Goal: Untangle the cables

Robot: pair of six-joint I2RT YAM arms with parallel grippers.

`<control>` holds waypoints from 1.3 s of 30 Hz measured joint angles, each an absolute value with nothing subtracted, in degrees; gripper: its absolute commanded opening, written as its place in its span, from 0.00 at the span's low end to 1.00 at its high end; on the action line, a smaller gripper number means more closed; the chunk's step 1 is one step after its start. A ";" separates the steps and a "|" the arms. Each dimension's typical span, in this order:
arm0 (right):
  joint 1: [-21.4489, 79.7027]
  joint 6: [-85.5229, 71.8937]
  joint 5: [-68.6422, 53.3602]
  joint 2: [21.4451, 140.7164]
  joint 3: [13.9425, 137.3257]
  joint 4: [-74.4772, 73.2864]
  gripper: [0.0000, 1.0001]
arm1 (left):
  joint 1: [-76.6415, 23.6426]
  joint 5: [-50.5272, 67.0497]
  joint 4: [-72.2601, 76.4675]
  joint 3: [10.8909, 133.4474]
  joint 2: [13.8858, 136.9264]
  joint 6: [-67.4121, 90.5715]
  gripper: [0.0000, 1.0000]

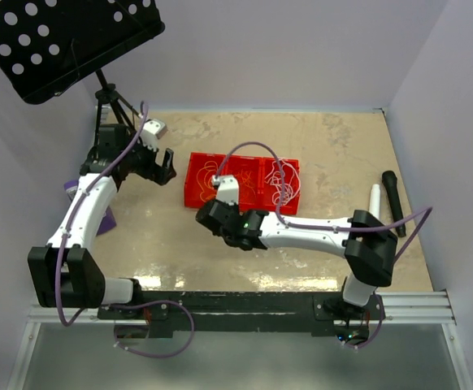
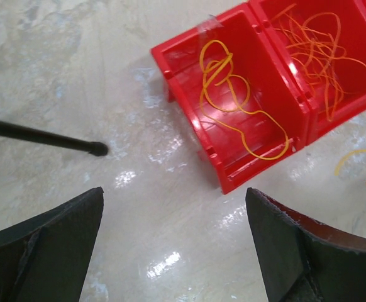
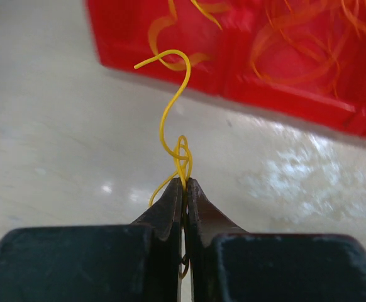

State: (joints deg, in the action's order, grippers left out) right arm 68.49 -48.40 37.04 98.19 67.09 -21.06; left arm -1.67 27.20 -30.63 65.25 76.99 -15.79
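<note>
Grip on the right side is tight: the right gripper (image 3: pixel 184 183) has its fingers pressed together on a single yellow-orange cable (image 3: pixel 165 110), low over the table (image 1: pixel 334 146) just in front of the red tray (image 1: pixel 194 175). The pinched strand loops once at the fingertips, then curls up toward the tray's near wall. I cannot tell whether its free end touches the plastic.

Further out on my left, the left gripper (image 2: pixel 175 194) hangs above bare tabletop with its fingers spread wide, holding nothing, just beside the tray's left end. In the tray's end compartment lies a looped orange cable (image 2: pixel 234 104). The next compartment holds a tangle of orange cables (image 2: pixel 315 50). No loose strand lies on the table outside the tray.

Off to the right, a black stick (image 1: pixel 392 201) and a white tube (image 1: pixel 375 199) lie side by side. At the far left corner stands a black perforated stand (image 1: pixel 66 41).
</note>
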 measured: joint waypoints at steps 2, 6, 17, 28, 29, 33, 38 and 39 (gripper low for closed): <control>68.01 -45.78 37.01 98.08 72.84 -21.47 0.00 | 0.27 27.31 -29.67 65.23 76.99 -15.07 1.00; 65.80 -40.47 36.47 98.43 82.94 -21.15 0.00 | 4.56 27.97 -28.58 65.23 76.99 -13.76 1.00; 54.81 -30.57 32.53 114.10 99.44 -17.61 0.00 | 6.72 30.52 -27.90 65.23 76.99 -12.45 1.00; 53.65 -29.71 29.78 127.07 100.53 -17.06 0.07 | 6.72 31.20 -27.53 64.95 76.47 -12.27 1.00; 53.52 -29.69 29.78 127.26 100.92 -16.88 0.11 | 6.72 31.20 -27.40 64.84 76.40 -12.03 1.00; 52.71 -29.78 29.82 127.59 102.96 -16.12 0.44 | 6.72 31.35 -26.98 64.71 76.38 -11.35 1.00; 52.16 -29.85 29.85 127.59 104.68 -15.53 0.60 | 6.72 31.46 -26.72 64.45 76.38 -11.27 1.00; 52.10 -29.89 29.82 127.59 104.75 -15.55 0.60 | 6.72 31.46 -26.65 64.34 76.38 -11.27 1.00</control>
State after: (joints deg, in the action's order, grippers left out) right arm 52.10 -29.89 29.82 127.59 104.75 -15.55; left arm 6.72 31.46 -26.65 64.34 76.38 -11.27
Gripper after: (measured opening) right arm 0.592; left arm 0.997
